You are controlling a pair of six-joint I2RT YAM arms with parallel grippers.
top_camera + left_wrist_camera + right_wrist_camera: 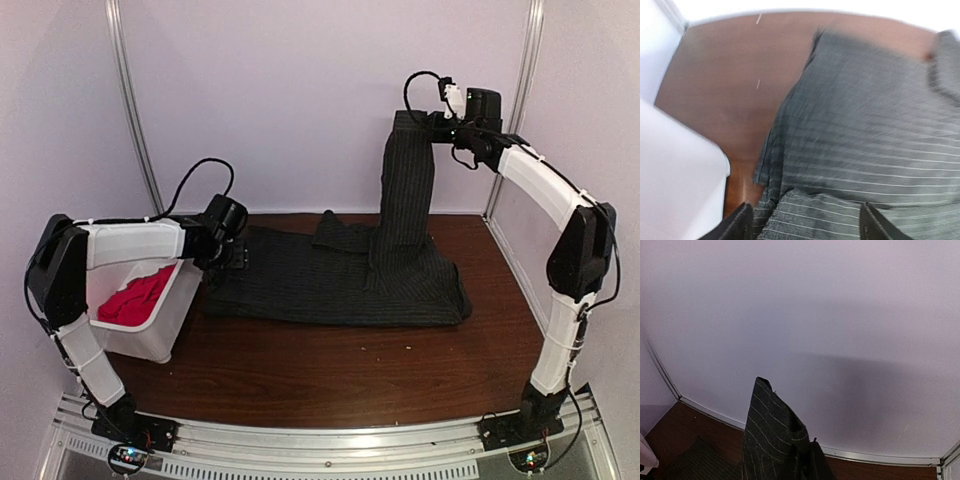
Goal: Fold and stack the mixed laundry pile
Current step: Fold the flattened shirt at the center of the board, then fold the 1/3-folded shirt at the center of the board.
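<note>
As seen from the top, the charcoal pinstriped shirt [320, 285] is spread on the table [330, 375], with one end held high, clenched in the right gripper [445, 120]. The red T-shirt [135, 295] is lying in the white bin [165, 330]. The left gripper [238, 255] is at the shirt's left edge.
Left wrist: fingers [742, 222] are spread apart over the shirt, nothing grasped.
Right wrist: striped cloth is seen pinched, low in view.

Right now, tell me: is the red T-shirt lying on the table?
No, the red T-shirt sits inside the white bin at the left edge.
</note>
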